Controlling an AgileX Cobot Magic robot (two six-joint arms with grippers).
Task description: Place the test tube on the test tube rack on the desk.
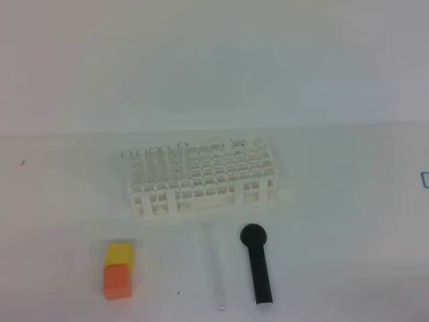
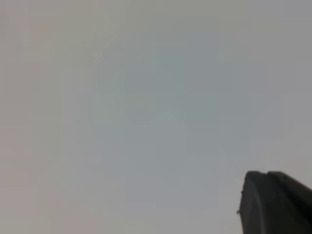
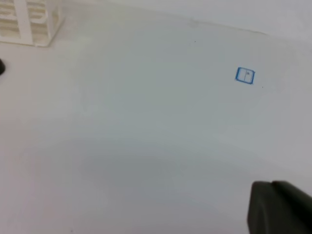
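The test tube [image 1: 216, 272] lies flat on the desk [image 1: 335, 255], a faint clear line just in front of the test tube rack [image 1: 240, 191]. The rack is a white lattice in the middle of the high view, with several clear tubes standing along its back left. One corner of it shows in the right wrist view [image 3: 29, 19]. Neither gripper appears in the high view. My left gripper [image 2: 269, 200] shows only as a dark tip over blank surface, jaws together and empty. My right gripper [image 3: 275, 207] is a dark tip low over bare desk, right of the rack, also shut.
A black round-headed stick [image 1: 257, 265] lies right of the tube. A yellow block [image 1: 120, 253] and an orange block [image 1: 116, 280] sit to its left. A small blue square mark [image 3: 244, 75] is on the desk at the far right.
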